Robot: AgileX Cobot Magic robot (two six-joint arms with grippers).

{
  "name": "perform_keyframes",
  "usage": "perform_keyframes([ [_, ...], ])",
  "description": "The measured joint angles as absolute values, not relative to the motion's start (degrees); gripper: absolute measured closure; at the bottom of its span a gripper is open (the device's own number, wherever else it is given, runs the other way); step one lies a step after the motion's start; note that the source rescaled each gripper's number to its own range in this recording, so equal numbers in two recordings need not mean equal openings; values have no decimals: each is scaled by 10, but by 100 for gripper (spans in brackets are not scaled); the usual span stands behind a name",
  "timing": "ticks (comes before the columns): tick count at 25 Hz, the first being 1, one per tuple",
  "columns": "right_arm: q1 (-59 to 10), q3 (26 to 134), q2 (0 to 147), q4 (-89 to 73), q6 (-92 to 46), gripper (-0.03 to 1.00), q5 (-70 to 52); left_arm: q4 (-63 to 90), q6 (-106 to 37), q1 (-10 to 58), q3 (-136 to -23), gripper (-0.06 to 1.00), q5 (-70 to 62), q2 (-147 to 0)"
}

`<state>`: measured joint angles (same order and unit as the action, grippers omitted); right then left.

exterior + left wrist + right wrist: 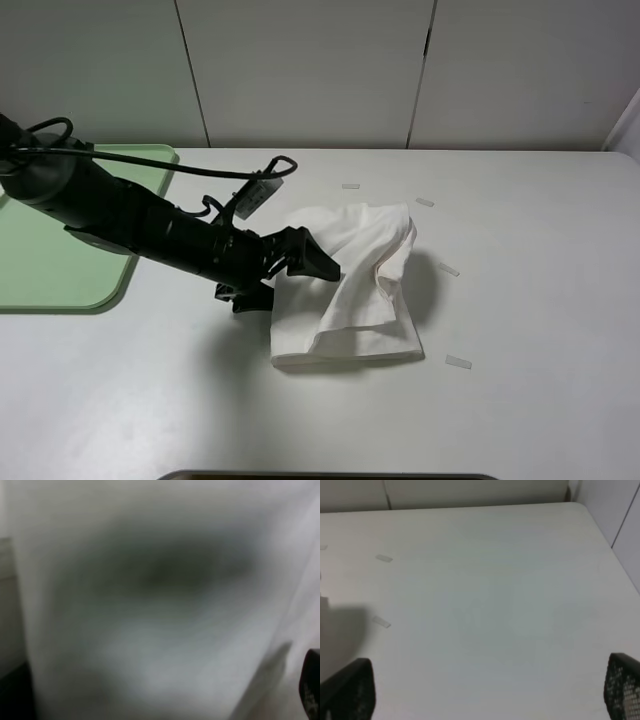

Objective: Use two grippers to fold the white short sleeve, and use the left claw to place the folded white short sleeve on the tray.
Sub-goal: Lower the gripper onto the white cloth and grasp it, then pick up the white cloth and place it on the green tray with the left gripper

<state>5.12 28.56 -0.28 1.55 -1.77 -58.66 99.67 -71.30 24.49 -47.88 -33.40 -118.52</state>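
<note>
I see the shirt [355, 285] lying folded and rumpled near the middle of the table [540, 300], well right of the green tray [60, 270], which sits at the table's left edge. My left arm [130, 220] reaches in from the left, and its left claw [305, 262] is at the shirt's left edge with jaws spread wide; I cannot tell whether the tips touch the cloth. The left wrist view is filled with blurred white fabric. My right gripper [490, 690] hangs over bare table to the right of the shirt, jaws wide apart, holding nothing. Small tape strips [458, 361] lie around the shirt.
</note>
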Motion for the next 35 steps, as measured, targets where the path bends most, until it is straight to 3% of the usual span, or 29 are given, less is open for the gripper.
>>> perform_keyframes([
  [4, 51, 286, -3, 14, -18, -3, -587, 997, -713, 248, -483, -3, -340, -1190],
  [7, 51, 286, -3, 14, -18, -3, -587, 998, -713, 253, -485, 11, -331, -1193],
  [8, 51, 286, -3, 14, -18, -3, -587, 998, -713, 253, -485, 11, -331, -1193],
  [10, 51, 286, -3, 14, -18, -3, -587, 997, -714, 254, -485, 29, -321, -1197],
  [13, 51, 286, -3, 14, -18, -3, -587, 997, -717, 254, -485, 38, -321, -1197],
  [14, 51, 286, -3, 14, -18, -3, -587, 997, -719, 254, -485, 52, -321, -1197],
  [15, 51, 286, -3, 14, -18, -3, -587, 997, -719, 254, -485, 55, -320, -1197],
  [16, 51, 286, -3, 14, -18, -3, -587, 997, -720, 254, -485, 73, -316, -1197],
  [17, 51, 286, -3, 14, -18, -3, -587, 997, -724, 254, -485, 79, -314, -1197],
  [24, 51, 286, -3, 14, -18, -3, -587, 971, -758, 253, -487, 79, -297, -1189],
  [33, 51, 286, -3, 14, -18, -3, -587, 596, -724, 164, -493, 79, -148, -1002],
  [35, 51, 286, -3, 14, -18, -3, -587, 575, -723, 155, -493, 79, -143, -995],
])
